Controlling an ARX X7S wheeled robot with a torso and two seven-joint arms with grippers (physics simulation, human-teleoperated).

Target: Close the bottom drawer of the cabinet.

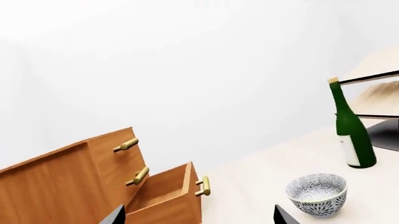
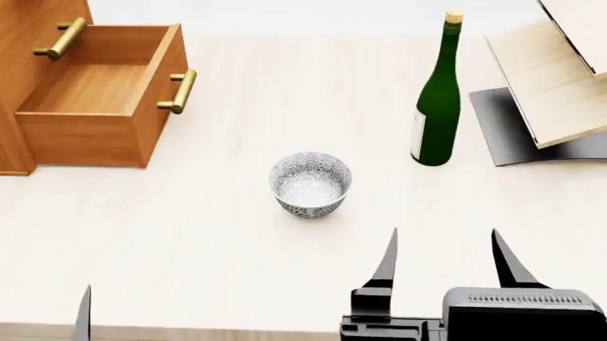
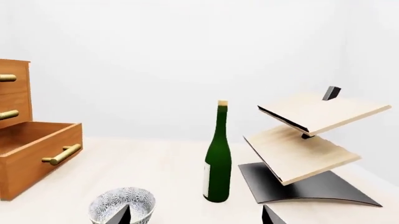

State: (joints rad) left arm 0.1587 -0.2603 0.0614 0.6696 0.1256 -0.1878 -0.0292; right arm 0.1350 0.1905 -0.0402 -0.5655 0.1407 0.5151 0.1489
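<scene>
The orange-brown cabinet [image 2: 19, 78] stands at the table's far left. Its bottom drawer [image 2: 95, 99] is pulled out and empty, with a brass bar handle [image 2: 180, 91] on its front. It also shows in the left wrist view [image 1: 168, 196] and the right wrist view [image 3: 34, 149]. My right gripper [image 2: 443, 256] is open and empty near the table's front edge, right of the middle. My left gripper shows only one fingertip [image 2: 84, 316] at the front left; in its wrist view [image 1: 198, 215] the jaws stand wide apart with nothing between them, well short of the drawer.
A patterned white bowl [image 2: 310, 183] sits mid-table. A green bottle [image 2: 436, 99] with a cork stands to its right at the back. Pale slanted boards on a dark base [image 2: 550, 85] stand at the far right. The two upper drawer fronts [image 1: 128, 158] are shut.
</scene>
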